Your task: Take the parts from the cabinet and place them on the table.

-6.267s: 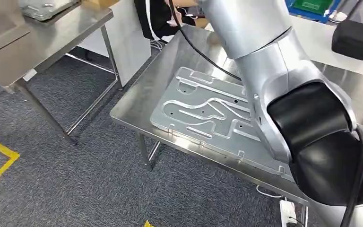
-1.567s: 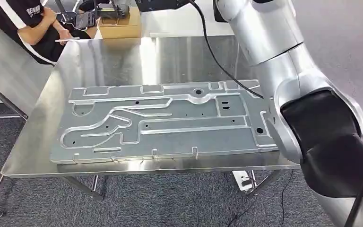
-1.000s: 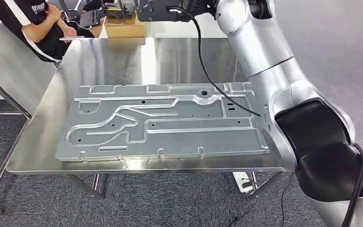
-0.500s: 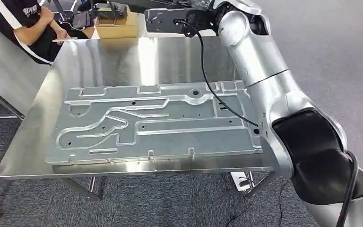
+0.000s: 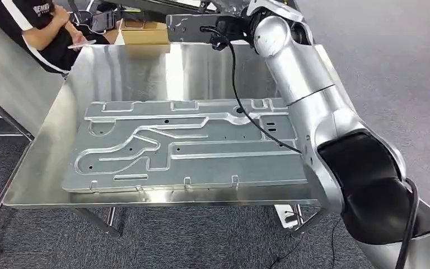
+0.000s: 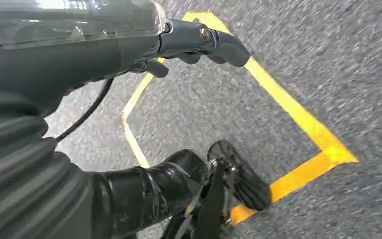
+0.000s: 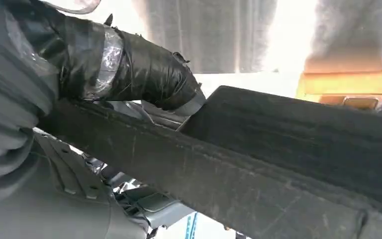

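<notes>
Right hand [image 7: 129, 74] grips a long dark panel with a raised side above the steel table [image 5: 145, 73].

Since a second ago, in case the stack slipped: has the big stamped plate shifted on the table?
No. The stamped plate lies along the front edge of the table as before; the slight shift of the whole picture is the camera's.

The right hand [image 7: 129, 69] is mostly covered by its own tape-wrapped thumb and the dark panel [image 7: 258, 164] it holds; how its fingers lie on the far side cannot be told. In the head view the panel [image 5: 193, 25] runs off the top edge, and the arm hides its right end. The floor [image 6: 298, 45] under the left hand [image 6: 199, 42] is smeared. The person [image 5: 31, 28] at the far left is cut at the edge.
</notes>
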Robot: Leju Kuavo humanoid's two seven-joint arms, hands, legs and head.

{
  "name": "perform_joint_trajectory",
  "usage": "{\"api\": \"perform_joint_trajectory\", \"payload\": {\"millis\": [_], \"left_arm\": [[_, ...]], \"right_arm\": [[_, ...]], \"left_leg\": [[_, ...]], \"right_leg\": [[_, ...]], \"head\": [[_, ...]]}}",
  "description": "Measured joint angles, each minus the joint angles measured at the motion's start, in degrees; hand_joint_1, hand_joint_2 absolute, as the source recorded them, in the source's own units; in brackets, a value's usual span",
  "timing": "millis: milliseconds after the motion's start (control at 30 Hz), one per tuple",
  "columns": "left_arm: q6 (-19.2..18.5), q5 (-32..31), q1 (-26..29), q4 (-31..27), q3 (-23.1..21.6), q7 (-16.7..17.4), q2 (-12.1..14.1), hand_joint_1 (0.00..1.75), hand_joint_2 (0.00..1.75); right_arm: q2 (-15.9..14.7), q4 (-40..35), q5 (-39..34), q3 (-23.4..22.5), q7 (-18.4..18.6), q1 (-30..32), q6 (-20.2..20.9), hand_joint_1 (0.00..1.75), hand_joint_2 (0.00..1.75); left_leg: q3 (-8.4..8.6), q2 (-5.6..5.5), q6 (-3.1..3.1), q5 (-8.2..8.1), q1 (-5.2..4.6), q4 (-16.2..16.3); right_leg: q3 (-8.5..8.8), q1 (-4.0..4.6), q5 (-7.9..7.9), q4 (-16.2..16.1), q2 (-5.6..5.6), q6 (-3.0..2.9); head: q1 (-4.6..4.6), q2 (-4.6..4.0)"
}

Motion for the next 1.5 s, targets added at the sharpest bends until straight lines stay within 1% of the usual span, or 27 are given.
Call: {"api": "perform_joint_trajectory", "payload": {"millis": [100, 167, 200, 267, 333, 367, 400, 467, 500, 533, 633, 667, 700, 800, 833, 867, 900, 967, 1000, 1100, 1167, 1233, 1300, 1333, 1367, 1400, 1500], "left_arm": [[0.09, 0.0, -0.11, 0.0, 0.07, 0.02, 0.0, 0.0, 1.75], [0.2, 0.02, -0.11, 0.0, 0.07, 0.15, 0.0, 0.0, 1.75], [0.2, 0.07, -0.02, 0.02, 0.07, 0.2, -0.11, 0.0, 1.75], [0.22, 0.13, 0.03, 0.02, 0.09, 0.26, -0.11, 0.0, 1.75], [0.2, 0.17, -0.04, 0.02, 0.11, 0.26, -0.09, 0.0, 1.75], [0.17, 0.17, -0.04, 0.02, 0.11, 0.22, -0.11, 0.0, 1.75], [0.09, 0.17, -0.03, 0.02, 0.11, 0.17, -0.11, 0.0, 1.75], [0.0, 0.2, -0.03, 0.02, 0.11, 0.09, -0.13, 0.0, 1.75], [0.0, 0.2, -0.05, 0.02, 0.11, 0.02, -0.04, 0.0, 1.75], [0.0, 0.2, -0.05, 0.02, 0.11, 0.02, -0.07, 0.0, 1.75], [0.0, 0.2, -0.18, 0.02, 0.11, 0.0, -0.07, 0.0, 1.75], [0.0, 0.2, -0.18, 0.02, 0.11, 0.0, -0.13, 0.0, 1.75], [0.0, 0.2, -0.12, 0.02, 0.11, 0.0, -0.24, 0.0, 1.75], [0.0, 0.2, -0.14, 0.02, 0.11, 0.0, -0.26, 0.0, 1.75], [0.0, 0.2, -0.15, 0.02, 0.11, 0.0, -0.26, 0.0, 1.75], [0.0, 0.2, -0.21, 0.02, 0.11, 0.0, -0.26, 0.0, 1.75], [0.0, 0.2, -0.25, 0.02, 0.11, 0.0, -0.26, 0.0, 1.75], [0.0, 0.2, -0.17, 0.02, 0.11, 0.0, -0.35, 0.0, 1.75], [0.0, 0.2, -0.11, 0.02, 0.11, 0.0, -0.39, 0.0, 1.75], [0.0, 0.22, -0.24, 0.02, 0.11, 0.09, -0.42, 0.0, 1.75], [0.0, 0.28, -0.26, 0.02, 0.11, 0.09, -0.42, 0.0, 1.75], [0.0, 0.33, -0.11, 0.04, 0.11, 0.17, -0.48, 0.0, 1.75], [0.0, 0.35, -0.12, 0.07, 0.13, 0.2, -0.57, 0.0, 1.75], [0.0, 0.46, -0.15, 0.07, 0.11, 0.11, -0.57, 0.0, 1.75], [0.0, 0.55, -0.16, 0.07, 0.11, 0.02, -0.57, 0.0, 1.75], [0.0, 0.55, -0.14, 0.07, 0.13, -0.02, -0.57, 0.0, 1.75], [0.0, 0.68, -0.13, 0.07, 0.13, -0.11, -0.55, 0.0, 1.75]], "right_arm": [[0.29, 0.04, -0.15, 0.0, 0.35, 0.04, 0.02, 1.75, 1.75], [0.33, 0.15, -0.22, -0.13, 0.11, 0.01, 0.0, 1.75, 1.75], [0.35, 0.26, -0.26, -0.17, 0.04, -0.1, -0.02, 1.75, 1.75], [0.55, 0.57, -0.79, -0.17, 0.0, -0.18, 0.04, 1.75, 1.75], [0.72, 1.0, -1.22, -0.17, 0.0, 0.06, 0.13, 1.75, 1.75], [0.81, 1.25, -1.29, -0.17, 0.0, 0.18, 0.13, 1.75, 1.75], [0.9, 1.47, -1.29, -0.17, 0.02, 0.19, 0.13, 1.75, 1.75], [1.23, 1.66, -1.31, -0.2, 0.04, 0.1, 0.13, 1.75, 1.75], [1.38, 1.73, -1.36, -0.2, 0.04, 0.06, 0.13, 1.75, 1.75], [1.38, 1.81, -1.38, -0.2, 0.04, -0.08, 0.13, 1.75, 1.75], [1.46, 2.12, -1.44, -0.2, 0.04, 0.05, 0.13, 1.75, 1.75], [1.47, 2.23, -1.49, -0.2, 0.04, 0.01, 0.13, 1.75, 1.75], [1.47, 2.32, -1.53, -0.2, 0.04, -0.1, 0.13, 1.75, 1.75], [1.44, 2.58, -1.6, -0.2, 0.04, -0.1, 0.13, 1.75, 1.75], [1.47, 2.73, -1.64, -0.2, 0.04, 0.1, 0.13, 1.75, 1.75], [1.47, 2.88, -1.71, -0.2, 0.0, 0.31, 0.15, 1.75, 1.75], [1.47, 2.97, -1.7, -0.2, 0.07, 0.38, 0.15, 1.75, 1.75], [1.47, 3.04, -1.73, -0.2, 0.04, 0.23, 0.13, 1.75, 1.75], [1.47, 3.04, -1.73, -0.2, 0.04, 0.09, 0.13, 1.75, 1.75], [1.58, 3.06, -1.88, -0.2, 0.24, -0.03, 0.13, 1.75, 1.75], [1.55, 3.3, -1.9, -0.22, -0.04, -0.1, 0.15, 1.75, 1.75], [1.6, 3.34, -1.92, -0.26, -0.02, -0.21, 0.13, 1.75, 1.75], [1.62, 3.39, -2.14, -0.26, -0.04, -0.19, 0.13, 1.75, 1.75], [1.64, 3.61, -2.14, -0.26, -0.04, -0.13, 0.15, 0.0, 0.0], [1.64, 3.83, -2.19, -0.26, -0.04, -0.05, 0.15, 0.0, 0.0], [1.64, 3.89, -2.27, -0.26, -0.04, 0.02, 0.13, 0.0, 0.0], [1.64, 3.91, -2.73, -0.26, 0.13, -0.01, 0.02, 0.0, 0.0]], "left_leg": [[-0.07, 0.01, -0.84, 0.19, 0.04, -0.17], [-0.39, 0.06, -1.42, -0.31, 0.28, 0.23], [-0.97, 0.1, -1.63, -1.73, 0.29, 2.08], [-4.69, 0.11, -1.97, -6.21, 0.32, 10.52], [-8.07, 0.11, -2.12, -8.39, 0.31, 17.49], [-8.17, 0.11, -2.02, -7.55, 0.31, 17.36], [-6.89, 0.11, -1.85, -5.43, 0.3, 14.47], [-1.66, 0.13, -1.25, -0.22, 0.28, 3.74], [-0.06, 0.13, -0.85, -0.62, 0.19, 0.39], [0.16, 0.14, -0.79, -0.3, -0.27, 0.07], [0.0, -0.04, -0.44, -0.15, -0.38, 0.13], [0.38, 0.1, 0.19, 0.31, 0.37, -0.72], [0.5, 0.14, 0.5, 0.46, 0.27, -0.96], [0.38, 0.21, 0.88, 0.49, 0.25, -0.89], [0.33, 0.21, 0.92, 0.46, 0.23, -0.8], [0.32, 0.18, 0.95, 0.39, 0.23, -0.7], [0.33, 0.11, 0.89, 0.28, 0.23, -0.57], [0.46, -0.07, 0.62, 0.01, 0.23, -0.21], [0.4, -0.07, 0.38, -0.15, 0.23, -0.12], [0.15, -0.08, -0.37, -0.13, -0.15, -0.06], [0.22, -0.1, -1.07, -0.08, -0.11, -0.28], [-1.06, 0.04, -1.55, -2.63, 0.07, 2.84], [-5.2, 0.04, -1.95, -7.08, 0.22, 12.05], [-7.2, 0.05, -2.08, -8.44, 0.21, 16.0], [-8.36, 0.05, -2.11, -8.6, 0.22, 18.15], [-8.03, 0.06, -2.07, -7.14, 0.22, 17.06], [-1.34, 0.1, -1.51, 0.44, 0.22, 2.88]], "right_leg": [[-0.16, 0.4, 0.34, -0.35, 0.16, -0.52], [0.21, -0.26, 0.91, -1.14, 0.02, -1.45], [0.24, -0.23, 1.01, -1.25, 0.03, -1.86], [0.17, -0.08, 1.0, -1.23, 0.08, -2.18], [0.17, 0.11, 0.96, -1.15, 0.16, -2.24], [0.21, 0.17, 0.94, -1.1, 0.18, -2.25], [0.23, 0.22, 0.88, -1.04, 0.23, -2.23], [0.36, 0.33, 0.71, -0.84, 0.36, -2.07], [0.36, 0.3, 0.61, -0.84, 0.31, -1.97], [0.14, 0.64, 0.61, -0.76, 0.35, -1.67], [0.3, 0.43, 0.79, -1.11, 0.28, -0.95], [0.18, 0.66, 0.42, -0.85, 0.29, -0.49], [-0.2, 0.52, -0.61, 0.27, 0.25, -0.39], [-5.83, 0.29, -6.86, 12.51, 0.23, 0.1], [-7.6, 0.24, -7.85, 16.11, 0.21, 0.23], [-8.22, 0.12, -7.43, 17.14, 0.2, 0.29], [-7.38, -0.02, -5.68, 15.17, 0.17, 0.29], [-2.13, -0.05, -0.2, 4.44, 0.07, -0.1], [-0.28, 0.04, 0.75, -0.03, -0.03, -0.4], [-0.04, 0.59, 0.48, -0.64, 0.11, -0.58], [0.12, 0.21, 0.78, -1.11, 0.16, -1.3], [0.43, -0.06, 1.11, -1.66, 0.03, -2.06], [0.41, 0.04, 1.04, -1.61, 0.1, -2.19], [0.39, 0.1, 0.99, -1.5, 0.09, -2.26], [0.39, 0.14, 0.93, -1.39, 0.11, -2.28], [0.43, 0.14, 0.83, -1.33, 0.14, -2.28], [0.67, 0.11, 0.41, -0.91, 0.25, -1.85]], "head": [[-0.02, 0.0], [-0.02, 0.0], [-0.02, 0.0], [-0.04, 0.0], [-0.04, 0.0], [-0.04, 0.0], [-0.04, 0.0], [-0.04, 0.0], [0.0, 0.0], [-0.04, 0.0], [-0.02, 0.0], [-0.04, 0.0], [0.02, 0.0], [-0.02, 0.0], [0.0, 0.0], [0.0, 0.0], [0.0, 0.0], [0.0, 0.0], [0.0, 0.0], [0.0, 0.0], [-0.02, 0.0], [-0.04, 0.0], [-0.04, 0.0], [-0.02, 0.0], [-0.04, 0.0], [-0.04, 0.0], [-0.02, 0.0]]}}
